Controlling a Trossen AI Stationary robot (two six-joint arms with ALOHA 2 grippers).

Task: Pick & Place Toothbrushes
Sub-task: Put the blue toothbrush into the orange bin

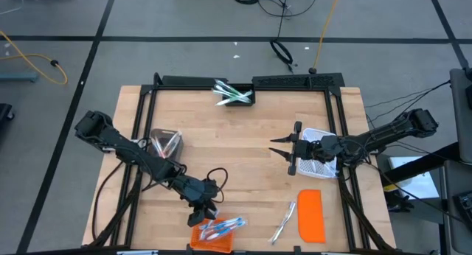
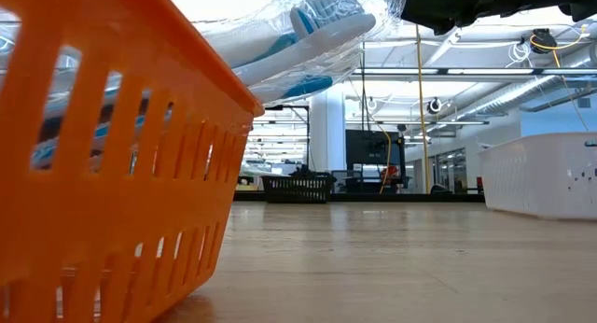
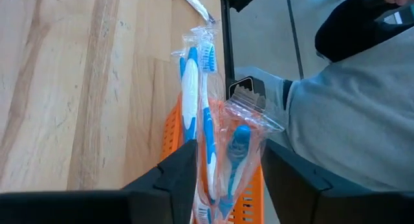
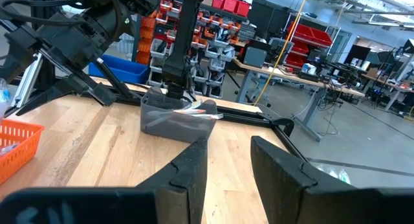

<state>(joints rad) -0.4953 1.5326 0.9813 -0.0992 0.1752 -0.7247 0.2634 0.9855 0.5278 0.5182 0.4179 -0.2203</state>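
Observation:
Several toothbrushes (image 3: pixel 207 120), white and blue in clear wrappers, lie across the top of the orange basket (image 1: pixel 210 239) at the table's near edge. They stick out over its rim (image 2: pixel 308 29). My left gripper (image 3: pixel 229 179) hangs over the basket (image 1: pixel 204 213), open, one finger on each side of the wrapped brushes. My right gripper (image 1: pixel 277 146) hovers open and level next to the white mesh basket (image 1: pixel 321 161), with nothing between its fingers (image 4: pixel 229 159). More toothbrushes stand in the black bin (image 1: pixel 234 95) at the far edge. One wrapped brush (image 1: pixel 282 223) lies on the table. My left gripper slants down over the orange basket with the wrapped toothbrushes (image 3: pixel 223 166) between its spread fingers. The brushes rest on the basket. I cannot tell whether the finger pads touch the wrappers.
A flat orange lid (image 1: pixel 311 215) lies on the table at the near right, beside the loose brush. A grey container (image 1: pixel 166 142) sits at the left under my left arm. The black table frame (image 1: pixel 333 89) borders the wooden top. Bare wood lies in the middle.

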